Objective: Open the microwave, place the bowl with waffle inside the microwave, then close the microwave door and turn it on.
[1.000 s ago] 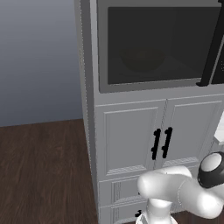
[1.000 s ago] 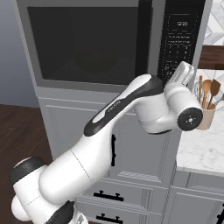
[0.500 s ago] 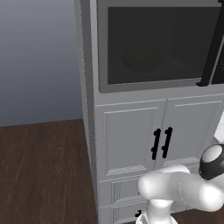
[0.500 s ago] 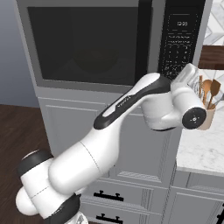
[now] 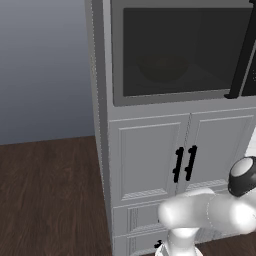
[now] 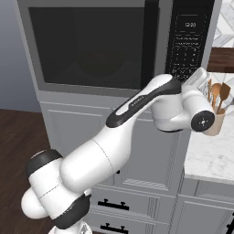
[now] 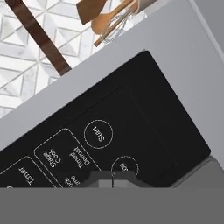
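You have the microwave door [image 6: 91, 45] shut flush in its grey frame, its tall black bar handle [image 5: 241, 50] at the window's 3 o'clock edge in the left base view. Through the dark glass you can just make out the bowl [image 5: 162, 67] sitting inside the microwave [image 5: 182, 52] — its contents are too dim to tell. The arm reaches up toward the black control panel [image 6: 186, 43], and the gripper [image 6: 197, 78] sits right at the panel's lower edge, at about 5 o'clock from the clock display. In the hand view the panel is very close: the round Start button [image 7: 98, 133] lies at roughly 11 o'clock from the dark finger tips (only their tops show), so you cannot tell whether the fingers are spread or pressed together. A crock of wooden utensils [image 6: 217, 107] stands on the marble counter [image 6: 208, 157] beside the hand.
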